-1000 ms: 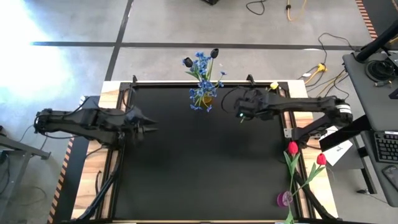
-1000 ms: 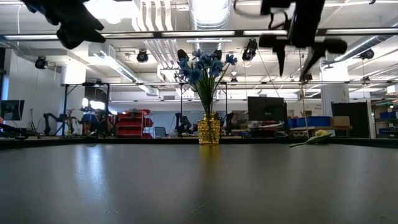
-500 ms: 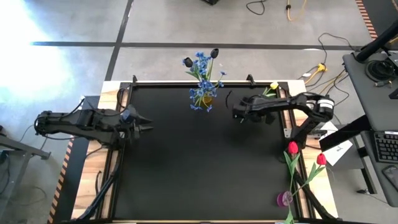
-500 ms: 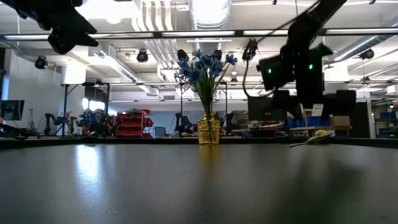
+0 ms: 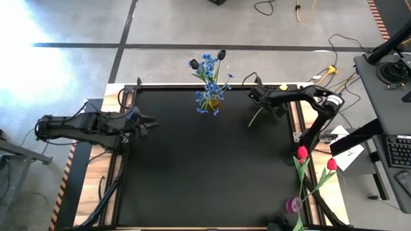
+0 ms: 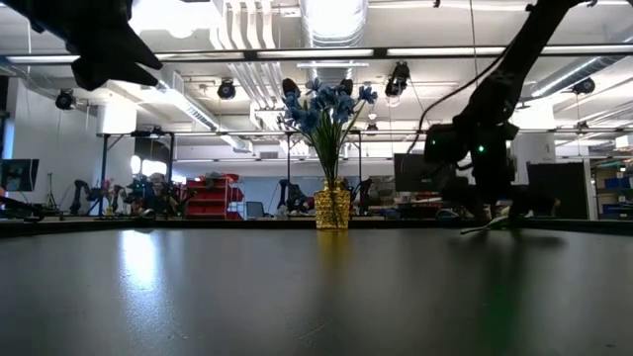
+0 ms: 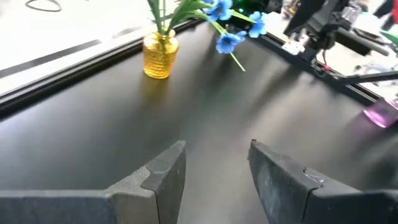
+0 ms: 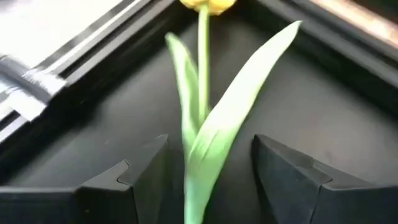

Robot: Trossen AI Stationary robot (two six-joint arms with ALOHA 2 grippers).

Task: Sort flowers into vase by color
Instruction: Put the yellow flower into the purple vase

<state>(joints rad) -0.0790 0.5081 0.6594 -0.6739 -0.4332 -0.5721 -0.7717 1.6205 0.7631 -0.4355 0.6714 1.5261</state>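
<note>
A black counter (image 5: 205, 167) is shown from above, with two dark arms reaching in from the left and right sides. The right tool (image 5: 259, 96) is lowered at the far right corner, over a yellow tulip (image 8: 204, 93) that lies on the counter surface there. In the right wrist view the tulip's green stem and leaves are seen between the two fingers (image 8: 140, 180), which stand apart on either side without clamping the stem; whether the leaves are touched cannot be told. The left tool (image 5: 149, 125) is held above the left side of the counter, well apart from the flowers, with its fingers (image 7: 165, 174) apart and nothing between them. A gold vase (image 5: 212, 101) stands at the middle of the far edge and holds blue sprigs (image 5: 209, 67) together with two near-black tulips (image 5: 221, 55). Two red tulips (image 5: 302, 153) stand in a purple vase at the near right, leaning out over the wooden border.
</note>
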